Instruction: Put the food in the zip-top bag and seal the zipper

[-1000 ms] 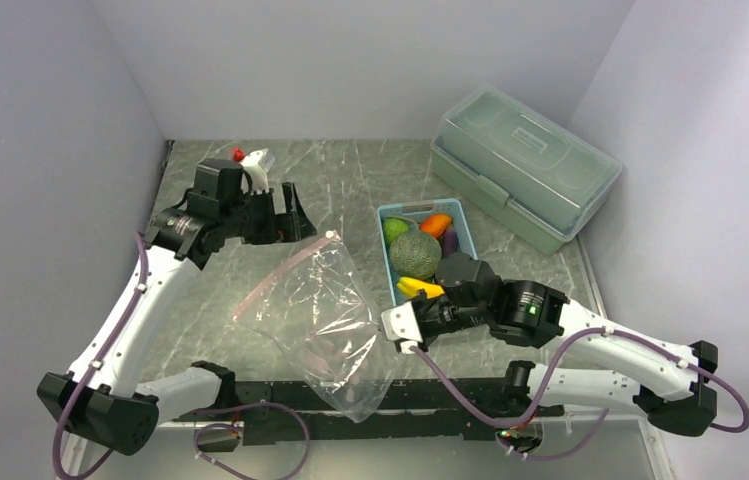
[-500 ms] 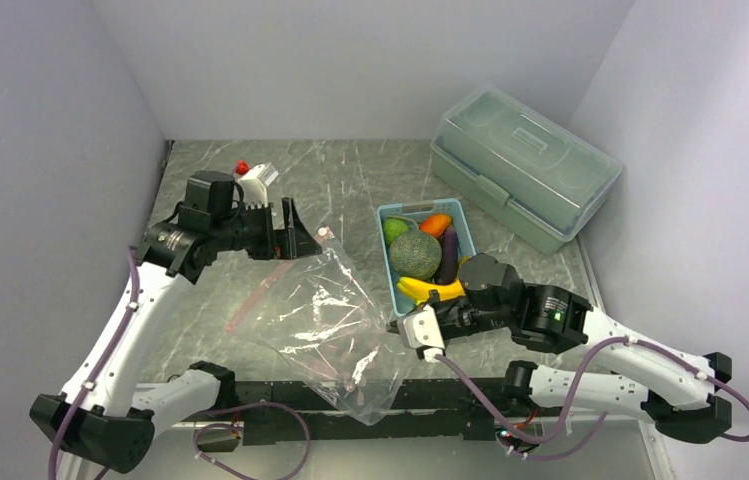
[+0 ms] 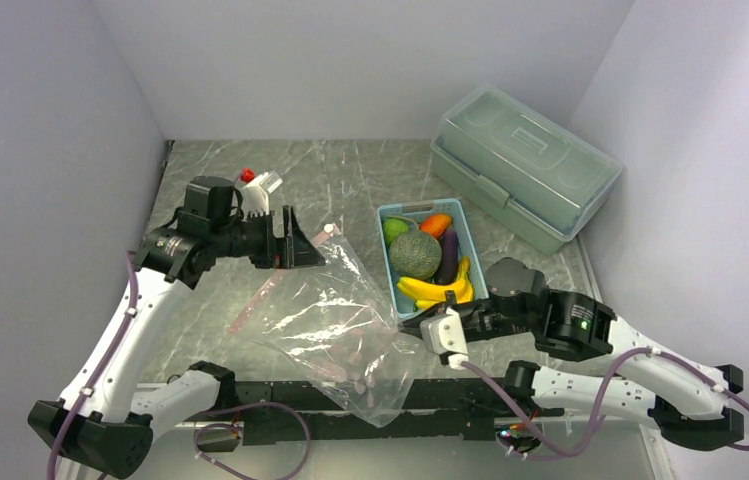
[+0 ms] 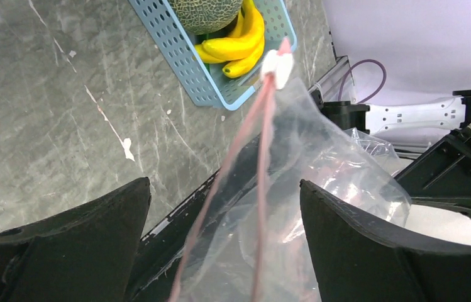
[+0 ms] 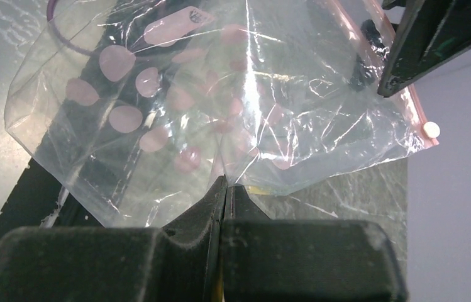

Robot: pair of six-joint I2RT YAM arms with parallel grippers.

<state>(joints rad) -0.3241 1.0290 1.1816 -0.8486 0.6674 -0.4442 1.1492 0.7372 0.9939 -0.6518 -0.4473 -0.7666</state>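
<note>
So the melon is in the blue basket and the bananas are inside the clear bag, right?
Not quite. The bananas are not inside the clear bag; they lie in the blue basket, beside the melon. The top external view shows this, and no food shows in the bag. The melon is in the blue basket, as you said.

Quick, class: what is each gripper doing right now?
The left gripper is open; the zipper passes between its fingers, not gripped.
The right gripper is shut on the zip-top bag.
</note>
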